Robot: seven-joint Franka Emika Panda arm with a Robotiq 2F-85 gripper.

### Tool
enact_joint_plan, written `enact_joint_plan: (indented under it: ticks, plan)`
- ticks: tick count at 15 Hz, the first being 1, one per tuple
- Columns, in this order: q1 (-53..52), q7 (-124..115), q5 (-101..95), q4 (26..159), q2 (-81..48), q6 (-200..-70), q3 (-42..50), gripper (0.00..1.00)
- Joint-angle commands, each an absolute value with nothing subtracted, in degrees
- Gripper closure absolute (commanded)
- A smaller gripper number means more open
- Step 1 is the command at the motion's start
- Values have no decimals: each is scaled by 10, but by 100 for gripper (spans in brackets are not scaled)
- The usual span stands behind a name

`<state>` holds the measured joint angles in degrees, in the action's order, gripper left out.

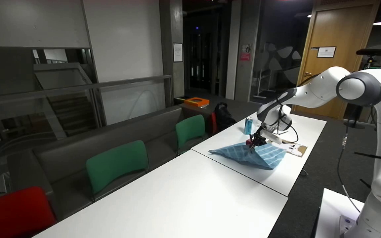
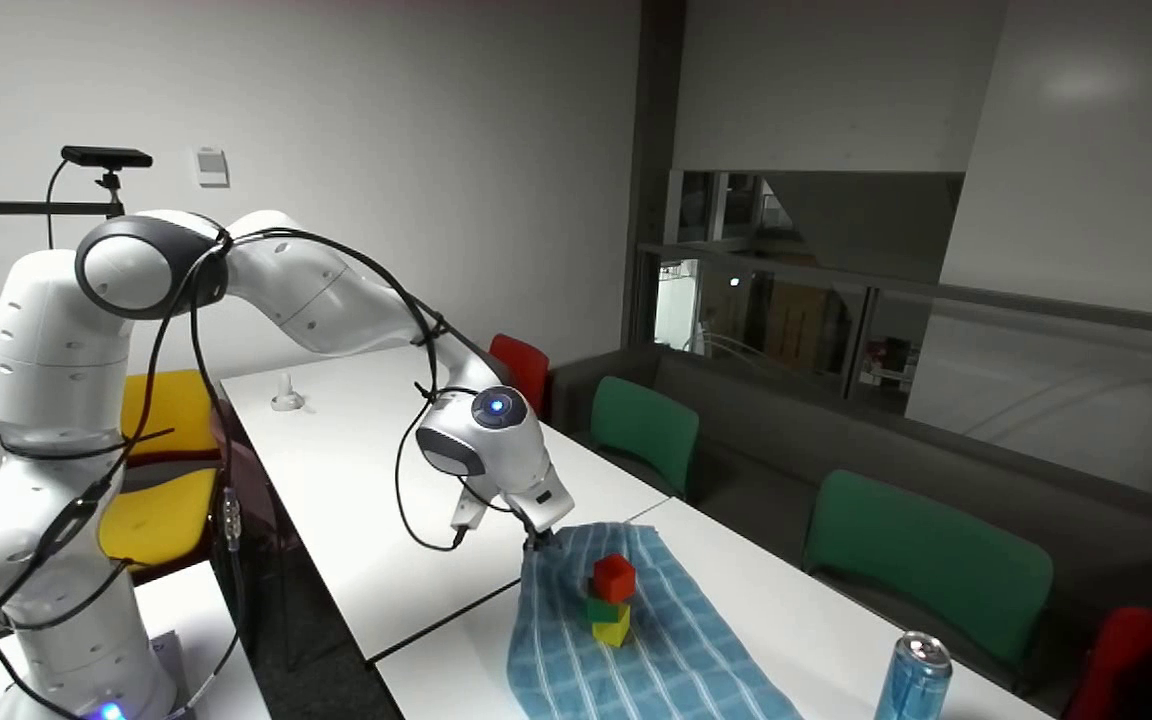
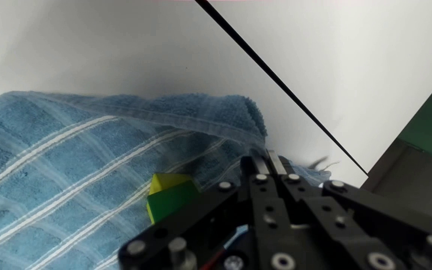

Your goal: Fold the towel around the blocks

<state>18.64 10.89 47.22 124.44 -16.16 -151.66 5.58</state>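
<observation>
The blue striped towel (image 1: 271,153) lies on the white table and also shows in an exterior view (image 2: 681,655) and the wrist view (image 3: 69,176). A red block (image 2: 614,577) sits on a green block (image 2: 603,610) with a yellow block (image 2: 612,632) beside or below it, all on the towel. The green block (image 3: 173,198) and yellow block (image 3: 166,180) show left of the fingers in the wrist view; the red one is mostly hidden there. My gripper (image 3: 266,153) is shut on the towel's edge, which it holds slightly raised beside the blocks.
A light-blue can (image 2: 914,680) stands upright on the table beyond the towel. A cardboard piece with white paper (image 1: 294,149) lies by the towel. A dark seam (image 1: 240,173) runs between two tables. Green chairs (image 1: 119,165) stand along the far side.
</observation>
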Motion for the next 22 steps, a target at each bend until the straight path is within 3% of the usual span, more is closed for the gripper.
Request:
enact_joint_plan:
  ticks: [1,22]
  plan:
    - [169,94,466,1301,-98,-1552,72,99]
    - [156,-77,316,1305,-52,-1545,119,99]
